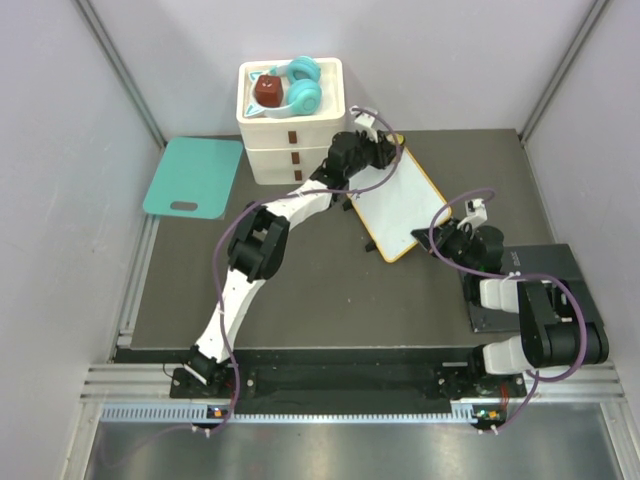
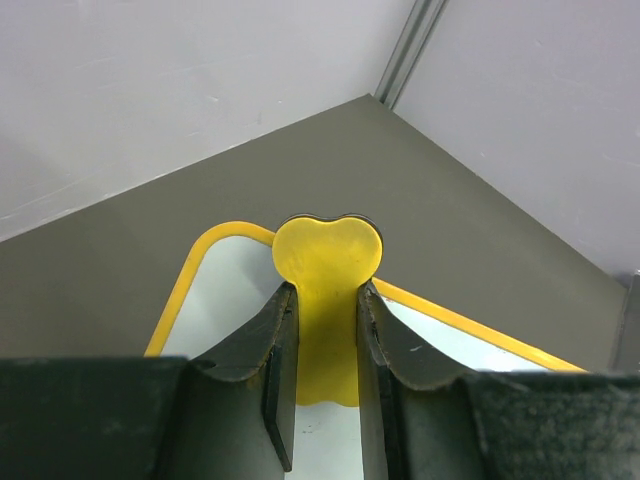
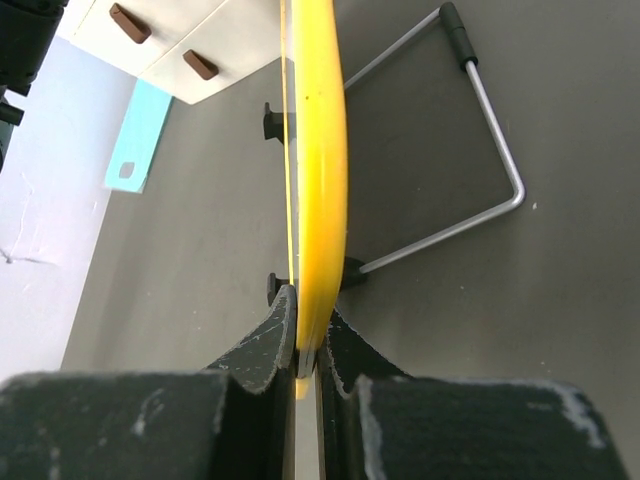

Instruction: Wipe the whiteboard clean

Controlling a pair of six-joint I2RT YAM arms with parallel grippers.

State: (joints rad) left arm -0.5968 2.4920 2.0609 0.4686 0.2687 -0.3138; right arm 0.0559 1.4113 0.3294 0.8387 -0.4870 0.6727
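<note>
The whiteboard (image 1: 400,205), white with an orange-yellow rim, lies slantwise at the table's middle. No scribbles show on it. My left gripper (image 1: 385,150) is at its far end, shut on a yellow heart-shaped eraser (image 2: 327,262) that rests on the white surface (image 2: 225,305) close to the rim. My right gripper (image 1: 448,235) is at the board's near right edge, shut on the rim, seen edge-on in the right wrist view (image 3: 320,150). In the wrist views my left gripper (image 2: 325,300) and my right gripper (image 3: 308,315) show their jaws pressed against these things.
A white drawer unit (image 1: 290,120) with teal headphones (image 1: 303,85) on top stands behind the board. A teal board (image 1: 195,178) lies at the far left. A dark grey pad (image 1: 525,285) lies under my right arm. A wire stand (image 3: 490,120) shows behind the whiteboard.
</note>
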